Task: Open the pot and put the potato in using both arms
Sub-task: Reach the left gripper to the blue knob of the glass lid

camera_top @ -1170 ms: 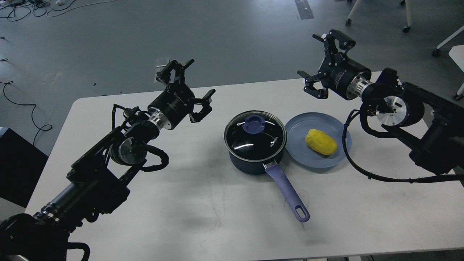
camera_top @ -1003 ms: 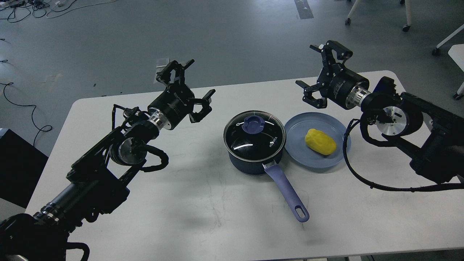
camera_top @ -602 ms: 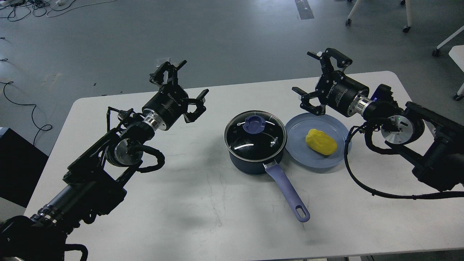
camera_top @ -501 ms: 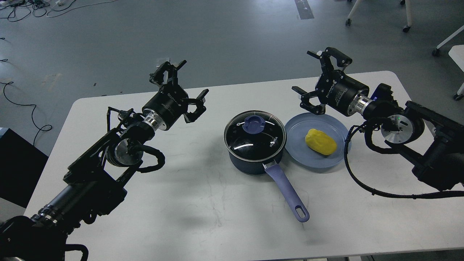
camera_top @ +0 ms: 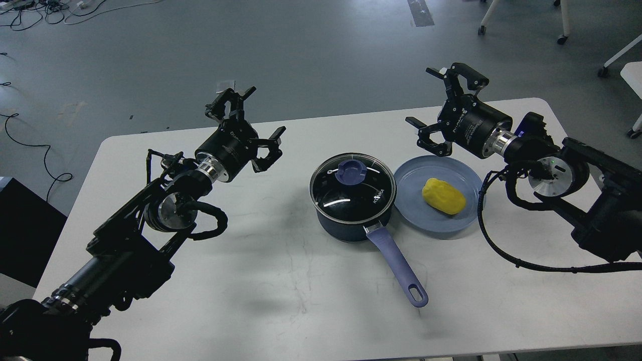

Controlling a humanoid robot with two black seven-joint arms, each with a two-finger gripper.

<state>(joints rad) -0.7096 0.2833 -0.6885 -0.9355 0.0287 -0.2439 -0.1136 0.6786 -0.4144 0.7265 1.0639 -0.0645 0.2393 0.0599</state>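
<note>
The dark navy pot [camera_top: 351, 223] stands mid-table with its glass lid [camera_top: 353, 188] on and the blue knob [camera_top: 352, 172] up; its lavender handle [camera_top: 398, 265] points toward me. The yellow potato [camera_top: 444, 196] lies on a flat blue plate [camera_top: 416, 213] just right of the pot. My left gripper [camera_top: 248, 118] is open and empty, raised above the table well left of the pot. My right gripper [camera_top: 435, 103] is open and empty, raised above the table's far side, behind the plate.
The white table [camera_top: 281, 291] holds only the pot and plate. Its far edge runs just behind both grippers. A thick black cable [camera_top: 494, 245] from the right arm loops down beside the plate. Chair legs and floor cables lie beyond the table.
</note>
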